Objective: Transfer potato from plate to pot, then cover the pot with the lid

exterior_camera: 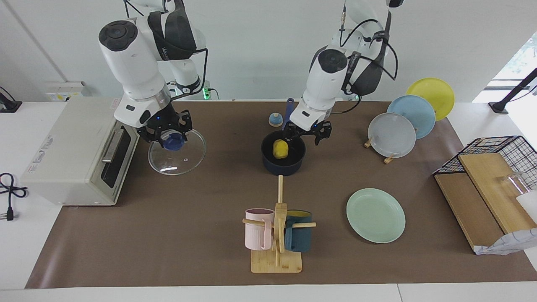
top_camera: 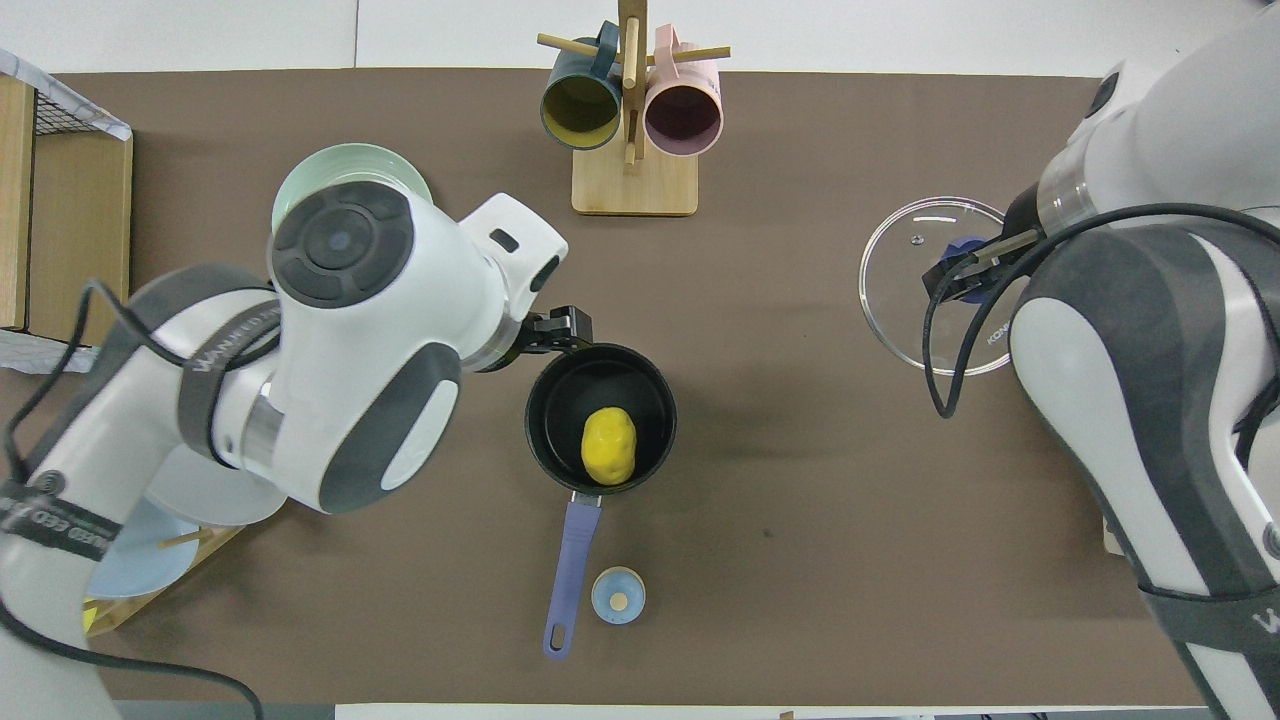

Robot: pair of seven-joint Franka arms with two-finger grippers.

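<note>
Yellow potato lying in navy pot mid-table, pot's blue handle pointing toward robots, partly hidden in facing view by left gripper; fingers spread, over pot rim, holding nothing. Right gripper holding glass lid in the air beside toaster oven, fingers pinching blue knob, knob mostly covered. Mint-green plate bare, largely hidden under left arm in overhead view.

The potato lies in the pot, whose handle points toward the robots. The left pincer hangs at the pot's rim. The right pincer is over the lid's knob. The plate shows partly past the left arm.
</note>
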